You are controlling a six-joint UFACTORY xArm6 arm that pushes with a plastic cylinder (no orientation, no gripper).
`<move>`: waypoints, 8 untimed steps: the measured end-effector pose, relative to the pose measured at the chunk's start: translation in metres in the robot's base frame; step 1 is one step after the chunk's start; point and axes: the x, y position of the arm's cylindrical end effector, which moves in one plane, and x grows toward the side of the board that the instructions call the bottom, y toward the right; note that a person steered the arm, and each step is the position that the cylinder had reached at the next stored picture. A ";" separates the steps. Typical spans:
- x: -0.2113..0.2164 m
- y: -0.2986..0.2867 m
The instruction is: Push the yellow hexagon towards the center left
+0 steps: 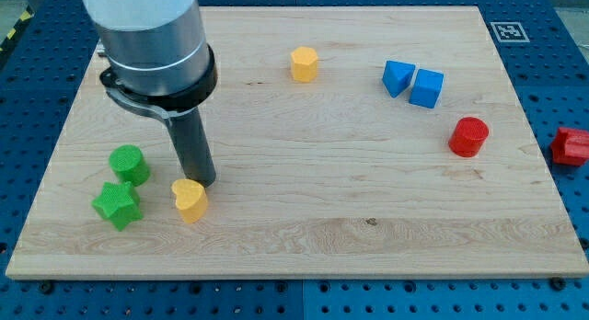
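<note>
The yellow hexagon stands near the view's top, about midway across the board. My tip is at the lower left of the board, far from the hexagon, touching or just above the top edge of a yellow heart-shaped block. The rod rises from there to the arm's grey body at the view's top left.
A green cylinder and a green star lie left of my tip. A blue triangular block and a blue cube lie at the upper right. A red cylinder lies right. A red block lies off the wooden board.
</note>
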 end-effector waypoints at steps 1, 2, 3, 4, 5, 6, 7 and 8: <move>0.000 0.001; -0.003 0.030; -0.007 0.043; -0.007 0.043; -0.007 0.062; -0.008 0.081; -0.015 0.106; -0.044 0.126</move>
